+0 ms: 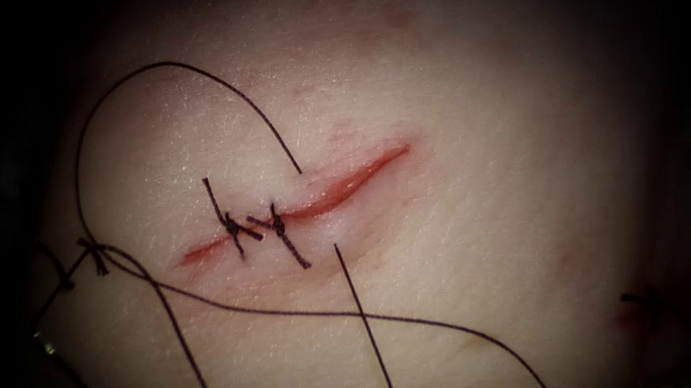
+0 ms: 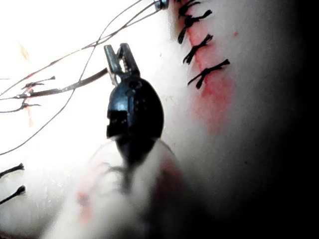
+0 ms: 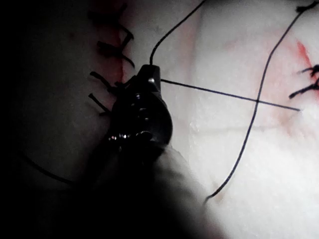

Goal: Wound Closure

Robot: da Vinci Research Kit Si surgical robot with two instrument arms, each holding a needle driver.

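Observation:
The cut (image 1: 337, 190) in the tissue (image 1: 493, 230) carries two knotted stitches (image 1: 235, 227) (image 1: 279, 226) on its left part, while its right part gapes red. Thread (image 1: 139, 70) enters the tissue just above the cut, and a straight strand (image 1: 367, 327) leaves below it. My right tool (image 3: 151, 74) is shut on that thread (image 3: 224, 93), which runs taut from it to the tissue. My left tool (image 2: 119, 56) grips near one end what looks like the needle, a thick dark curved piece (image 2: 70, 88) free of the tissue. Its jaw tips stand slightly apart.
Slack thread loops (image 1: 289, 313) cross the tissue below and left of the cut, with a knot (image 1: 98, 256) at the left. A metallic glint (image 1: 45, 343) sits at the dark lower-left edge. An older stitched cut (image 2: 202, 50) (image 3: 112, 50) lies near both tools.

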